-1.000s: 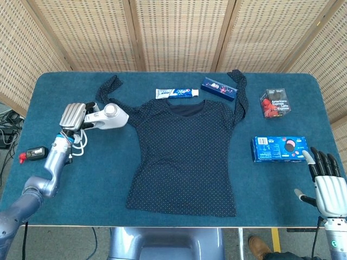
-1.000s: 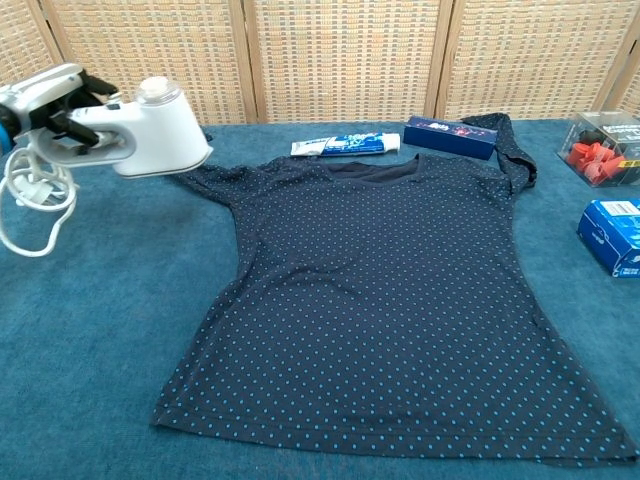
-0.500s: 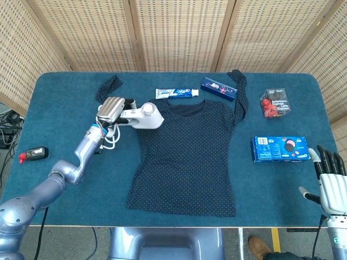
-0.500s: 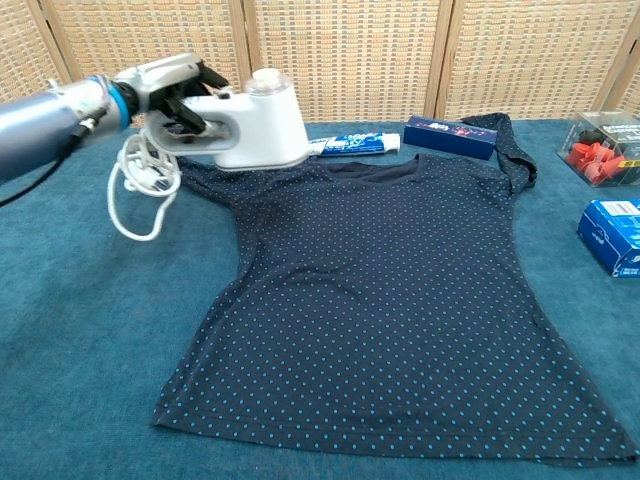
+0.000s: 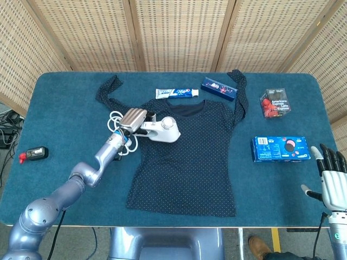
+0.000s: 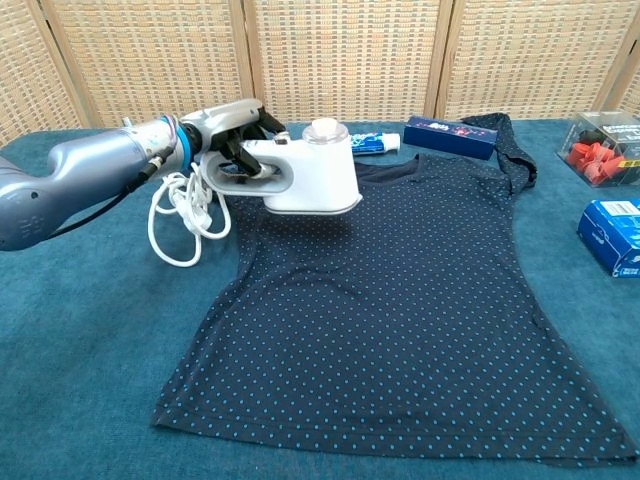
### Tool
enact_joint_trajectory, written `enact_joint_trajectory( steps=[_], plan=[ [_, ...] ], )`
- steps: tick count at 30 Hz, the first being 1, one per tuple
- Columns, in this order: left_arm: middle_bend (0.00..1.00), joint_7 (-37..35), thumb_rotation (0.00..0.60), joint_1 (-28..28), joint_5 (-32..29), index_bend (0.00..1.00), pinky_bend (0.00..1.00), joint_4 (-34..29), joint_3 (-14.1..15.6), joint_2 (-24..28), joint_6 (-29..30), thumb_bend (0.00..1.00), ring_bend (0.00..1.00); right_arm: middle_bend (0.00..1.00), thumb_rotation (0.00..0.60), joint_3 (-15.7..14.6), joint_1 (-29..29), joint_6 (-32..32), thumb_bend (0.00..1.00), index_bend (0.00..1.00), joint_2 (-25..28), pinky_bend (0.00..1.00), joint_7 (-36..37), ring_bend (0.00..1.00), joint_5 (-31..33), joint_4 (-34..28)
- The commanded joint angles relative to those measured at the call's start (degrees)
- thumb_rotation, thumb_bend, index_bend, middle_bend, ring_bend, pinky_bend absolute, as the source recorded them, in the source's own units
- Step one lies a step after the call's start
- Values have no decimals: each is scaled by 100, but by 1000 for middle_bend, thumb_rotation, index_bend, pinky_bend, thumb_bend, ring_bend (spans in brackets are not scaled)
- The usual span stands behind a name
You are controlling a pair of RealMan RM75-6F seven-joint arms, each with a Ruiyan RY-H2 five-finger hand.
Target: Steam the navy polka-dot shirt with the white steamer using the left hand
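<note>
I am looking down at a blue cloth-covered surface [image 5: 70, 130] backed by woven cane screens. A navy polka-dot shirt [image 5: 187, 157] lies flat at the middle, collar toward the far edge, both long sleeves flung up and away from the body.

My left hand [image 5: 132, 118] reaches in from the near left, its fingers [image 6: 232, 118] wrapped around the handle of the white steamer [image 5: 162, 129]. The steamer sits over the shirt's upper left chest, just below the shoulder, its flat face turned down toward the fabric. From the chest view it appears to hang slightly above the cloth, though I cannot be sure whether it touches. Its white cord [image 6: 180, 215] dangles in loops from the handle onto the surface beside the shirt's left sleeve.

My right hand [image 5: 332, 183] is at the near right corner, well apart from the shirt, palm facing down with its fingers spread and holding nothing.

Along the far edge, a toothpaste tube [image 5: 177, 93] lies just above the collar, and a dark blue box [image 5: 219, 89] rests beside it against the right sleeve. Further right stands a small clear pack of red items [image 5: 274, 103], and nearer to me a blue cookie box [image 5: 280, 149]. A small black and red device [image 5: 34, 154] lies at the left edge.
</note>
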Motion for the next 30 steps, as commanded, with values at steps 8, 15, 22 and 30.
enact_joint_trajectory(
  steps=[8,15,22,30],
  plan=[
    [795,70,600,57,183,1000,866,-64,199,-204,305,705,735,0,600,-39,-4,18,0,48,25,0,46,0,-89,-50],
    [795,216,600,86,220,1000,866,-96,281,-404,358,705,735,0,600,-56,-27,60,0,51,74,0,114,0,-143,-106],
    [795,331,600,134,254,1000,866,-135,353,-498,422,705,735,0,600,-69,-31,62,0,52,107,0,168,0,-169,-134],
    [795,376,600,244,354,1000,866,-285,475,-460,595,705,735,0,600,-80,-39,82,0,53,127,0,192,0,-203,-163]
  ],
)
